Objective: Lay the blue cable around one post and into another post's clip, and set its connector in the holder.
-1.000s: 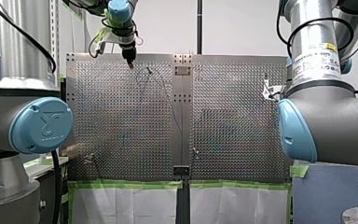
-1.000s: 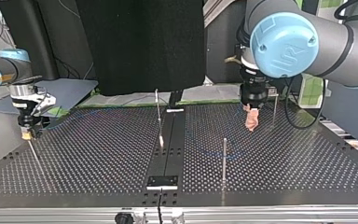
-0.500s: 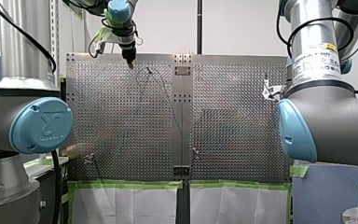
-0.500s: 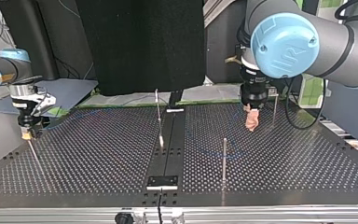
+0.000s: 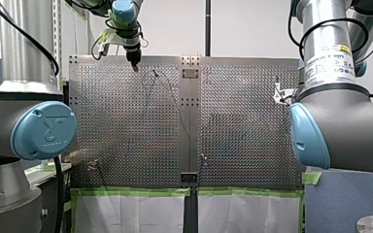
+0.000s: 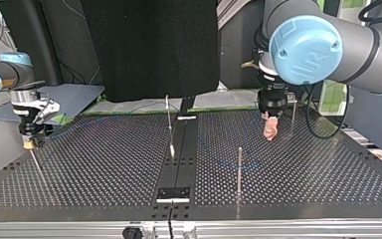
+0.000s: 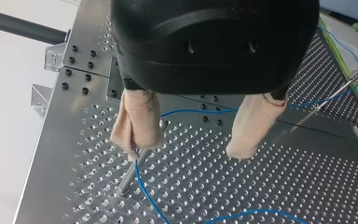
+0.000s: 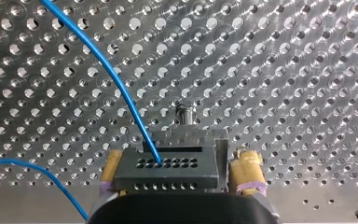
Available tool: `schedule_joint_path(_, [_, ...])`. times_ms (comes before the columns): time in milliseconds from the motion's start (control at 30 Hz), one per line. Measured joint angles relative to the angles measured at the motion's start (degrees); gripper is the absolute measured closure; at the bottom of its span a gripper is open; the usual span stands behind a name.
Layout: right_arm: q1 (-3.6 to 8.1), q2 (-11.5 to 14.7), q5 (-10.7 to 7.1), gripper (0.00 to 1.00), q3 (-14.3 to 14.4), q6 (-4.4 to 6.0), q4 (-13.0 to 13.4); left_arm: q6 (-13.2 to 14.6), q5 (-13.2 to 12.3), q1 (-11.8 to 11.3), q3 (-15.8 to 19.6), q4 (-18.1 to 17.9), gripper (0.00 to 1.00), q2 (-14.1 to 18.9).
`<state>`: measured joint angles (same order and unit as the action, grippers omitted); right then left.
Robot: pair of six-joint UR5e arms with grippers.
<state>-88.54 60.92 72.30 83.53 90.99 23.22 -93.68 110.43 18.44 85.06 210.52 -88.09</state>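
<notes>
**A thin, bendy cable and a small hard connector**

The blue cable [image 8: 116, 81] is very thin and looks light and floppy. It lies in loose curves on the perforated table [image 8: 284, 70]. I think it will bend any way it is pushed, and it will not stay in a shape by itself. It may also slide on the shiny metal.

One end goes into the black connector [image 8: 165, 170]. The connector is a small hard block with rows of little holes. My right gripper [image 8: 179, 158] holds it, with a yellow pad [image 8: 247, 170] on each side. Those flat sides look like the best place to hold it, because the block will not squash. The spot where the thin cable goes into the block looks weak, so a hard pull there could hurt it.

My left gripper [image 7: 186, 150] is wide open and holds nothing. One beige pad [image 7: 137, 121] is just beside the top of a metal post [image 7: 129, 179]. The cable runs past that post and under the gripper.

To move the cable, a soft pinch close to the post should work best. The soft pads should grip it well. A pinch far from the post would leave a long floppy part that droops.

I cannot tell which part is the holder.
</notes>
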Motion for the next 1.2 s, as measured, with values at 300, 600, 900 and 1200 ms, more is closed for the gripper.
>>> schedule_joint_path(300, [0.0,0.0,0.0,0.0,0.0,0.0,0.0,1.8,-3.28,0.92,3.72,-3.73,0.0,0.98])
schedule_joint_path(600, [0.0,0.0,0.0,0.0,0.0,0.0,0.0,-2.21,-8.42,2.4,8.88,-8.88,0.0,3.36])
schedule_joint_path(900, [0.0,0.0,-0.01,0.0,0.0,0.0,0.0,-6.14,-13.78,2.78,14.24,-14.23,0.0,-1.01])
schedule_joint_path(1200, [0.0,0.0,0.0,0.0,0.0,0.0,0.0,-7.12,-18.12,2.92,19.89,-19.89,0.0,-6.64])
